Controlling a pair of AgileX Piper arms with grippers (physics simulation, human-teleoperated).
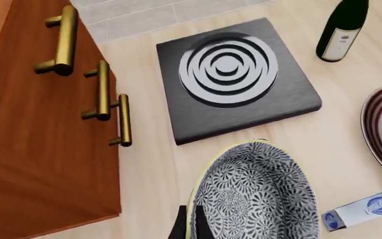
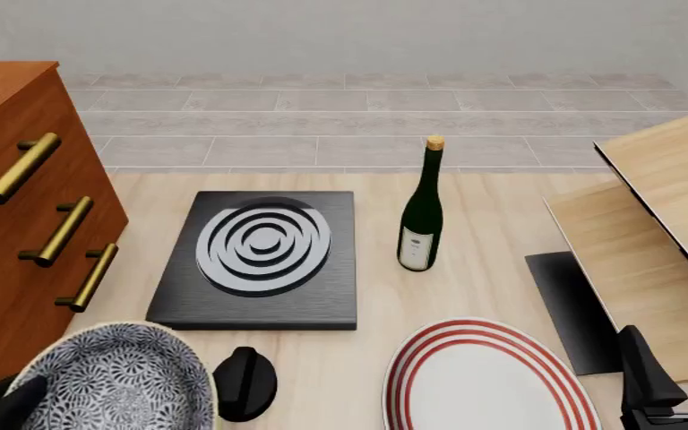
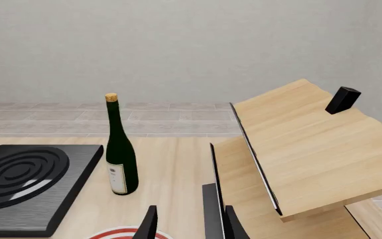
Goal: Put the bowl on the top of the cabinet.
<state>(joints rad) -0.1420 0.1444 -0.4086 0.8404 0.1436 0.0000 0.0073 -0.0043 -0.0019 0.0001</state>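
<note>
Reddish-brown wood marks the cabinet [image 2: 10,215] at the far left of the front view, its three brass bar handles [image 2: 55,231] stepping down the drawer front. Just below it, at the near left corner, the left hand [image 1: 187,226] is clenched on the rim of the bowl [image 2: 117,381], which is tilted and held in the air beside the cabinet front, not on its top. A small black knob-like object [image 2: 245,381] stands on the counter [image 2: 500,233] just beside the bowl. Behind it lies a black square hotplate [image 2: 261,260] with silver rings. Right of that stands a dark green wine bottle [image 2: 421,210], upright, with the red-ringed plate [image 2: 487,381] near it at the front edge. Pale wood panels [image 2: 655,215] fill the right side. The right hand [image 2: 675,367] hovers low at the right corner, fingers parted and holding nothing.
</note>
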